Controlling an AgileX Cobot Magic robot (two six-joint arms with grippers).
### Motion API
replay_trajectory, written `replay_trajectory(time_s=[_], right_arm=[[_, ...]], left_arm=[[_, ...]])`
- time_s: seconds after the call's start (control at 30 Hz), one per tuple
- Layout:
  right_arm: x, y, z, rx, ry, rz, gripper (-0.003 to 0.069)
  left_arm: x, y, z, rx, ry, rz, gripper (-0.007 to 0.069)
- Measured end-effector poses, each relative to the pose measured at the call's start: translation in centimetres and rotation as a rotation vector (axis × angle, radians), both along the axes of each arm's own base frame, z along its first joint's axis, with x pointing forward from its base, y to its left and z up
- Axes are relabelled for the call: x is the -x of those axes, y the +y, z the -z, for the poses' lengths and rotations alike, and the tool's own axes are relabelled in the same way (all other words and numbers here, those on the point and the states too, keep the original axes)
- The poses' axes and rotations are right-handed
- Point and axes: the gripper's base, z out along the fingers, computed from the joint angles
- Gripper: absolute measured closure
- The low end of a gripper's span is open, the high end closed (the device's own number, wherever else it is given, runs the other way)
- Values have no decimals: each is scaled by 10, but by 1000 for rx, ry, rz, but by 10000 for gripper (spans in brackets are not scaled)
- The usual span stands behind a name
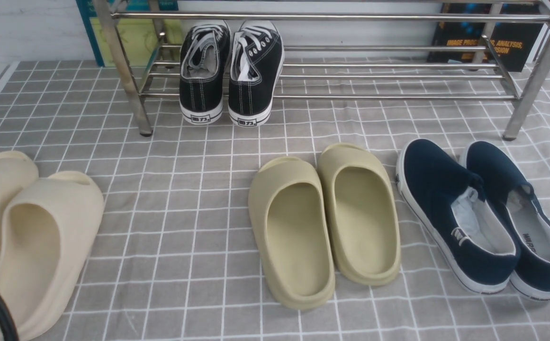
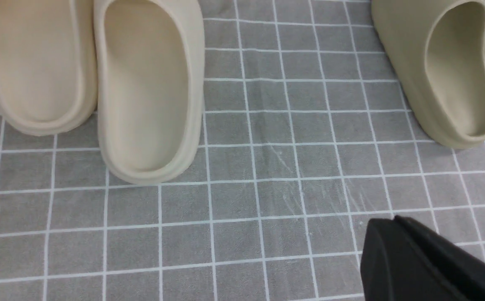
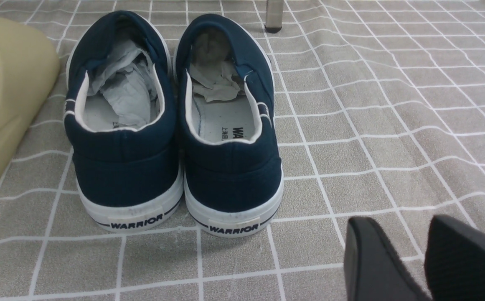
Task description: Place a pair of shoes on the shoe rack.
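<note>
The 2 sneakers (image 1: 229, 73) sit side by side on the rack (image 1: 331, 76) in the upper left-centre of the front view, toes pointing away, heels hanging over the front bar and tilted down toward the cloth (image 1: 184, 199). Judged from that, the task looks done or nearly so.

They look light, with soft canvas uppers that would give under a squeeze and a stiffer rubber sole and heel. The best hold is probably across the heel counter or the sole edge; the loose white laces could snag on a bar. Rubber on smooth tubes may slide, so the overhanging heels could slip off if nudged.

Left gripper (image 2: 426, 263): only 1 dark finger shows at the lower right of the left wrist view, holding nothing visible; it is fully shut. Right gripper (image 3: 422, 259): 2 dark fingers at the lower right of the right wrist view, a narrow gap between them, nothing held, near the slip-ons (image 3: 171, 121).

Writing: each slip-on heel tab reads "WARRIOR", and the insole print is partly cut off. The sneakers' heel tabs carry small characters too small to read. A dark book (image 1: 488, 45) at the upper right, behind the rack, shows orange text, roughly "IMAGE PROC... ANALYSIS". Tan slides (image 1: 324, 220) lie at centre, cream slides (image 1: 28, 237) at lower left.
</note>
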Motion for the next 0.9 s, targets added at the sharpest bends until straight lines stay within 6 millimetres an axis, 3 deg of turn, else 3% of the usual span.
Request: replay_trajectory(time_s=[0.07, 0.27, 0.33, 0.43, 0.47, 0.63, 0.9], right_arm=[[0, 0, 0, 0, 0, 0, 419], [0, 0, 0, 0, 0, 0, 419], [0, 0, 0, -1, 0, 0, 419], [0, 0, 0, -1, 0, 0, 419], [0, 0, 0, -1, 0, 0, 419], [0, 0, 0, -1, 0, 0, 419], [0, 0, 0, -1, 0, 0, 419]], left_arm=[[-2, 0, 5, 0, -34, -3, 638], [-11, 2, 50, 30, -419, -22, 638], [-12, 3, 74, 54, -595, -67, 638], [-13, 6, 106, 73, -695, -150, 638], [-14, 8, 122, 76, -704, -190, 638], [-15, 12, 161, 57, -665, -286, 638], [-14, 13, 178, 42, -531, -303, 638]])
